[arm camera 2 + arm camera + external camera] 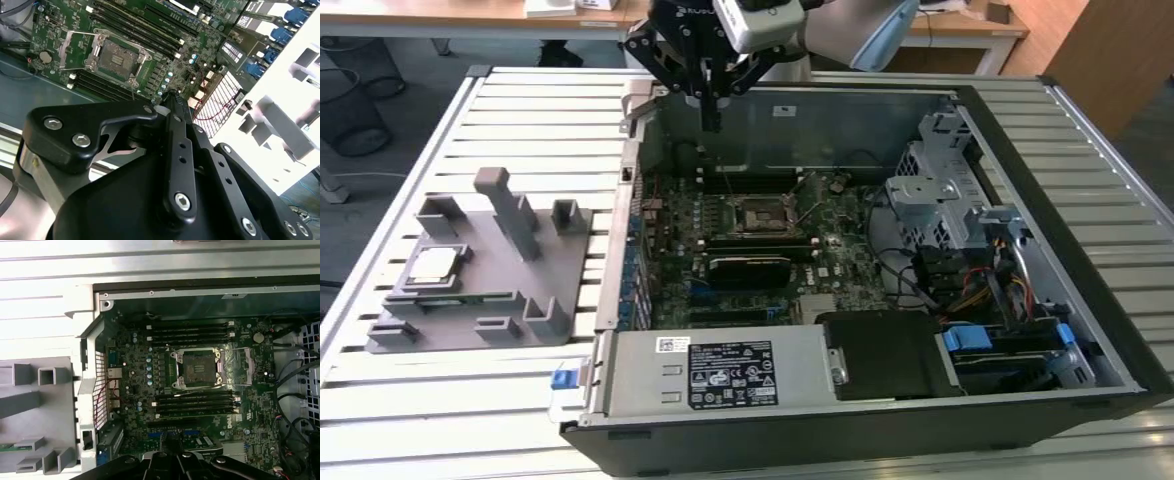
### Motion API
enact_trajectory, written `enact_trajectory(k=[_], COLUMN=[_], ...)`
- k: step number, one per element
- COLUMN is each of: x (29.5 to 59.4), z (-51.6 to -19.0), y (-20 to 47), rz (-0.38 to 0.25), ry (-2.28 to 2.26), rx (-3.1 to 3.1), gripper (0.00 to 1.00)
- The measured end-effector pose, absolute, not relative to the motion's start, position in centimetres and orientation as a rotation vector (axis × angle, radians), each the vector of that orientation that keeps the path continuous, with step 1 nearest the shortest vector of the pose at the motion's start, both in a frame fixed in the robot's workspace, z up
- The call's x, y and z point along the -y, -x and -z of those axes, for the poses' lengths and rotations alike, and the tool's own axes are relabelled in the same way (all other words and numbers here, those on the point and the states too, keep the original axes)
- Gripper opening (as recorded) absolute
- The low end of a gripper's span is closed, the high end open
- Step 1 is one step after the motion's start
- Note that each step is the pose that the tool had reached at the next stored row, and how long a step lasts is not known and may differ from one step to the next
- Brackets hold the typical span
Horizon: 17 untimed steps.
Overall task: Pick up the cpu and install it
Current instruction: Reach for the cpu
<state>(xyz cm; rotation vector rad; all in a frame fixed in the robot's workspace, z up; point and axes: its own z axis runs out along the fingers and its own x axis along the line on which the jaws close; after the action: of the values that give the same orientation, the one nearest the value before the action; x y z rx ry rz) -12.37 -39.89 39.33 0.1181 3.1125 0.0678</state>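
At the exterior view's left, we saw the cpu [434, 263] lying flat on the grey fixture [520, 300], well apart from the gripper [710, 122]. In mid-frame the open case [854, 435] showed the motherboard [674, 250], with the socket [761, 215] near its centre. The gripper hung in the upper middle of the frame, over the case's far wall. Its fingers pointed down, were pressed together at the tips and held nothing. At the exterior view's right stood the drive cage [927, 190] with coloured cables [974, 290] beneath it.
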Motion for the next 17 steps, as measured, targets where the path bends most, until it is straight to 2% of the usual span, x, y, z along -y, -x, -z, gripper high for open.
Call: enact_trajectory(k=[17], x=[39.89], z=[-39.33], y=[12.79], rz=[-0.068], ry=[-0.118], rx=[-3.112], gripper=[0.11])
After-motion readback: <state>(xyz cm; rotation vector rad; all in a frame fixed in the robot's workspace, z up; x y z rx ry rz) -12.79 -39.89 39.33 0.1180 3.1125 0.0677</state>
